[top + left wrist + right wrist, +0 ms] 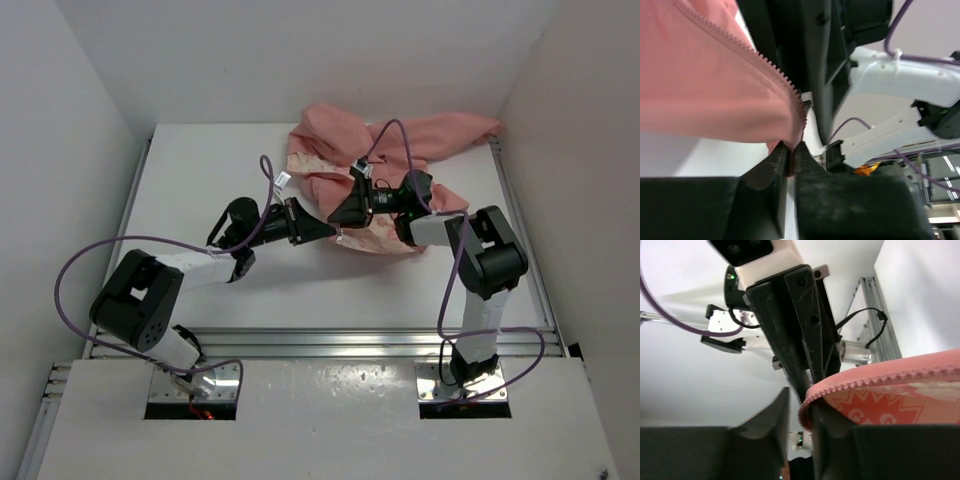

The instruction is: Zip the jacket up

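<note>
The salmon-pink jacket (340, 135) lies crumpled at the back middle of the table, with its cream printed lining showing at the front. My left gripper (322, 232) is shut on the jacket's zipper edge (775, 70). The pink fabric (700, 75) rises from its closed fingertips (782, 155). My right gripper (347, 210) sits just beyond it, facing it. In the right wrist view its jaws (800, 402) stand slightly apart. The toothed zipper edge (880, 377) curls over the right finger into the gap. The zipper slider is visible at my left gripper's fingertips in the top view.
White walls enclose the table on three sides. The two grippers nearly touch at the jacket's front hem. Purple cables loop over both arms. An aluminium rail (320, 340) runs along the near table edge.
</note>
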Tool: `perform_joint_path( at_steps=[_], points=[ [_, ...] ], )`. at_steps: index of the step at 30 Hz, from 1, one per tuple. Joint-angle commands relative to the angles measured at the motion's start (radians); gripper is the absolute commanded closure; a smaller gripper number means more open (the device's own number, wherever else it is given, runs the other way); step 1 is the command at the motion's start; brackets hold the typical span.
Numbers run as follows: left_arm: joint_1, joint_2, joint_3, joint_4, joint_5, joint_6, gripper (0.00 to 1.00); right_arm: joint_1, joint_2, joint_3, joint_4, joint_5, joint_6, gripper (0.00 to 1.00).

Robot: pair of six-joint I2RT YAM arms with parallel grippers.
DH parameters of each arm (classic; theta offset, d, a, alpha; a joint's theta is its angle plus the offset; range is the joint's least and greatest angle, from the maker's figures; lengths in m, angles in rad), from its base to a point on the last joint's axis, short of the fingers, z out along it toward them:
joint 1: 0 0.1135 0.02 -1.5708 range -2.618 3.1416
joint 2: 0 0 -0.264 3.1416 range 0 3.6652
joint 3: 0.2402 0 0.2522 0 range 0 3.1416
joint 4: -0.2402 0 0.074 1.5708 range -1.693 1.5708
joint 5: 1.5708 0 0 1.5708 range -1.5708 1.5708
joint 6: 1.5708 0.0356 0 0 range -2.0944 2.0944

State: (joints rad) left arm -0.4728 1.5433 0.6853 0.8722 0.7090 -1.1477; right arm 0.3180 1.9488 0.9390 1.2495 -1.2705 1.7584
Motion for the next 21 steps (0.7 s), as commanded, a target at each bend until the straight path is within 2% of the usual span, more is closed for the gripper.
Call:
perform_joint_path(
  at_steps=[1, 2, 5, 6, 7, 9, 11, 15, 16, 17, 19, 20, 21],
  points=[
    [-0.01, 0.005, 0.046, 0.073, -0.008, 0.006, 0.93, 0.012, 0.01, 0.056, 0.192, 0.007, 0.006, 0.72],
    [-0.01, 0.005, 0.046, 0.061, -0.008, 0.006, 0.97, 0.01, 0.019, 0.069, 0.192, 0.003, 0.019, 0.59],
    [-0.01, 0.005, 0.046, 0.05, -0.008, 0.019, 1.0, -0.014, 0.024, 0.078, 0.191, -0.004, 0.024, 0.39],
    [-0.01, -0.006, 0.046, 0.041, -0.008, 0.028, 1.0, -0.037, 0.025, 0.089, 0.189, -0.009, 0.032, 0.17],
    [-0.01, -0.006, 0.046, 0.04, 0.001, 0.028, 1.0, -0.043, 0.025, 0.092, 0.191, -0.029, 0.03, 0.15],
    [-0.01, -0.026, 0.036, 0.04, 0.001, 0.046, 1.0, -0.088, 0.01, 0.092, 0.189, -0.041, 0.023, 0.15],
    [-0.01, -0.035, 0.027, 0.028, 0.001, 0.046, 1.0, -0.123, -0.002, 0.074, 0.188, -0.061, 0.01, 0.19],
    [-0.01, -0.045, 0.036, -0.022, 0.021, 0.097, 1.0, -0.131, -0.047, -0.024, 0.194, -0.086, -0.007, 0.39],
    [-0.01, -0.045, 0.036, -0.022, 0.021, 0.12, 1.0, -0.126, -0.051, -0.038, 0.189, -0.089, -0.02, 0.5],
    [-0.01, -0.057, 0.036, -0.048, 0.021, 0.135, 1.0, -0.129, -0.068, -0.049, 0.148, -0.096, -0.037, 0.55],
    [-0.01, -0.075, 0.036, -0.093, 0.021, 0.193, 1.0, -0.135, -0.143, -0.091, -0.032, -0.104, -0.225, 0.57],
    [-0.01, -0.098, 0.045, -0.119, -0.003, 0.219, 1.0, -0.155, -0.175, -0.103, -0.279, -0.043, -0.442, 0.57],
    [-0.01, -0.11, 0.045, -0.201, -0.014, 0.251, 1.0, -0.18, -0.302, -0.106, -0.818, 0.006, -0.606, 0.57]
  ],
)
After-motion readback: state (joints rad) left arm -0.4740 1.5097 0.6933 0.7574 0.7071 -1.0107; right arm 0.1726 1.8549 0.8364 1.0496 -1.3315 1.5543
